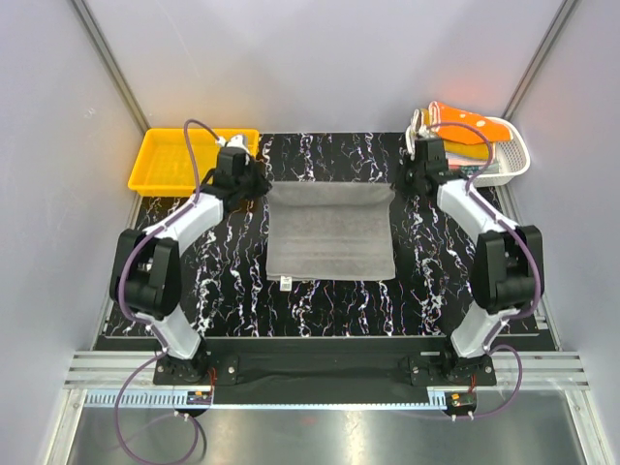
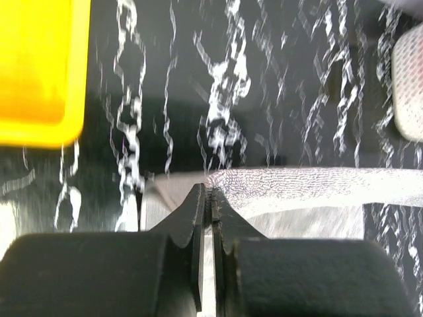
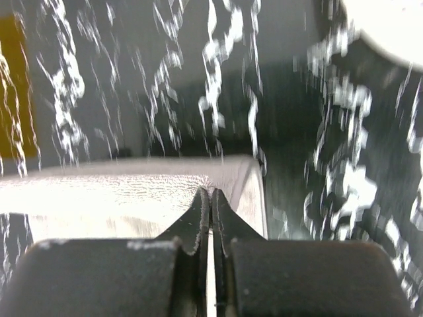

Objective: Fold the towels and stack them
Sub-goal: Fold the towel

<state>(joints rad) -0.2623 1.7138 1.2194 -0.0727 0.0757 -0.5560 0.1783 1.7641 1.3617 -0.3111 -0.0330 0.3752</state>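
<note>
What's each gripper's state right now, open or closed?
Left gripper: closed on the grey towel's far left corner.
Right gripper: closed on its far right corner.

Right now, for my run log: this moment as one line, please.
step: folding | grey towel: far edge lifted | left gripper: shut on far-left corner | right gripper: shut on far-right corner

The top camera looks down from behind the arms [image 1: 189, 221] on the whole table [image 1: 232, 300], each wrist camera peers closely past its fingers [image 2: 193, 218], all sharing the towel [image 1: 329, 232].
</note>
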